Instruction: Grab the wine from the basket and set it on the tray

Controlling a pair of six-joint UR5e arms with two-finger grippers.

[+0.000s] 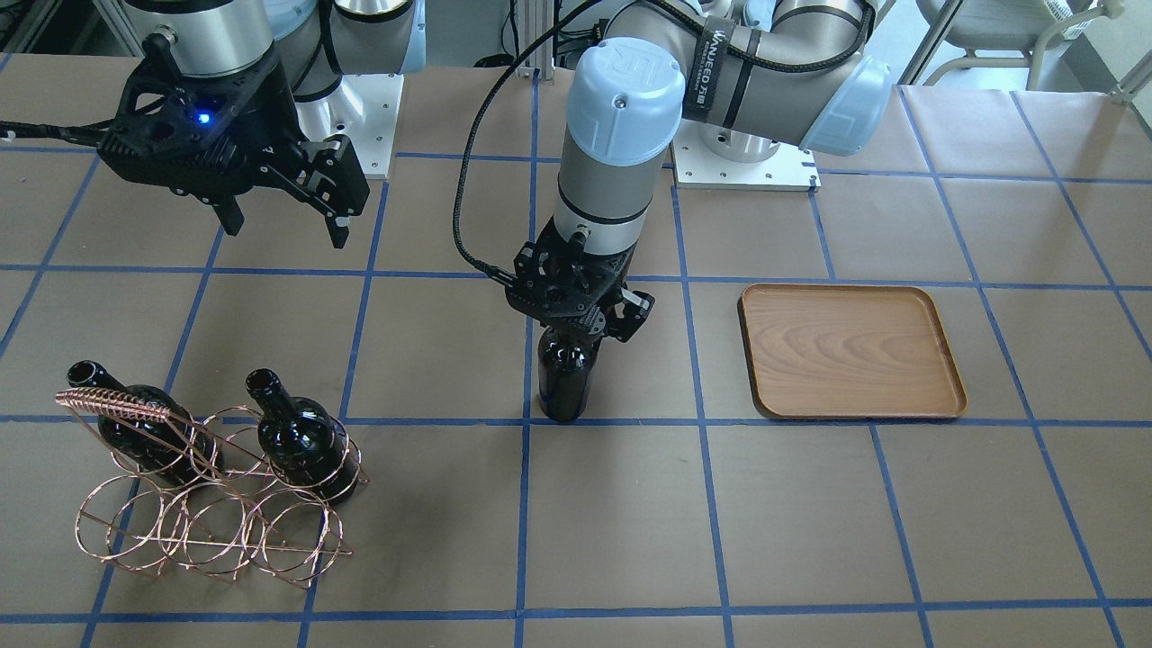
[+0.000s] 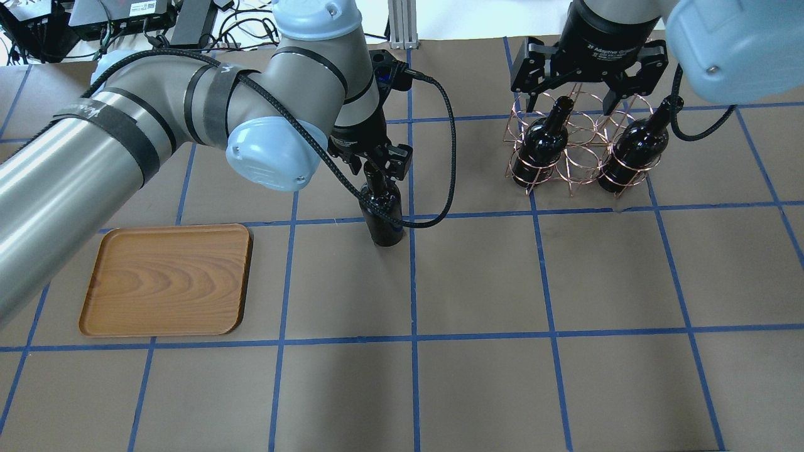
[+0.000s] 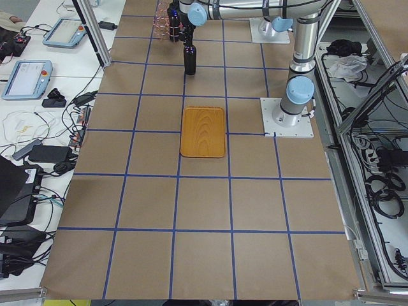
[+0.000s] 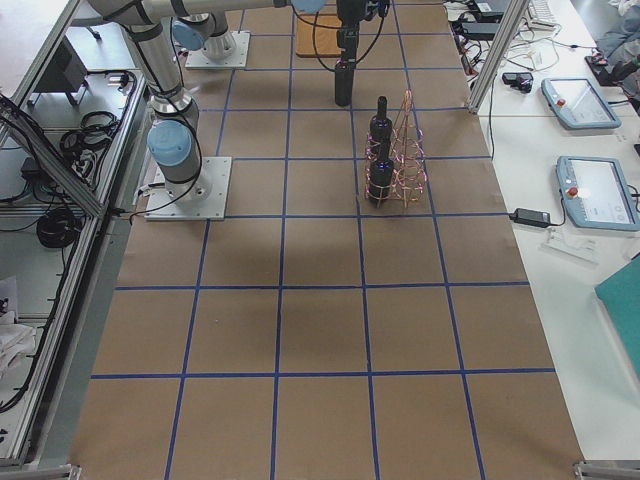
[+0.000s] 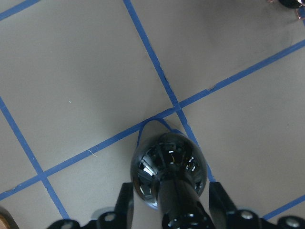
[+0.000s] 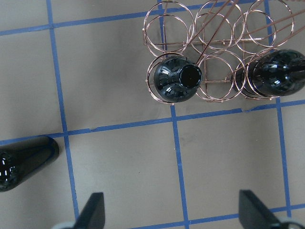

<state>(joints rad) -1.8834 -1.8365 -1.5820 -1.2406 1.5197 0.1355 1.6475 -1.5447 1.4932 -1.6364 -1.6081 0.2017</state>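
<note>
While the wooden tray (image 2: 166, 280) lies bare off to one side, the wire basket (image 2: 581, 150) holds two dark bottles; the right gripper (image 2: 587, 88) hangs above it with its jaws wide apart, gripping nothing. The left gripper (image 2: 375, 162) is part open around the neck of the wine (image 2: 382, 213); that bottle stands upright on the table (image 2: 477, 351), between basket and tray.

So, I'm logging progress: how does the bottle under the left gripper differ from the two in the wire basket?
The bottle stands upright on the bare table, its neck between the left gripper fingers; the basket bottles lean in the basket rings, ungripped. It is nearer the tray; they sit below the open right gripper. All three look identical, dark and unlabelled.
</note>
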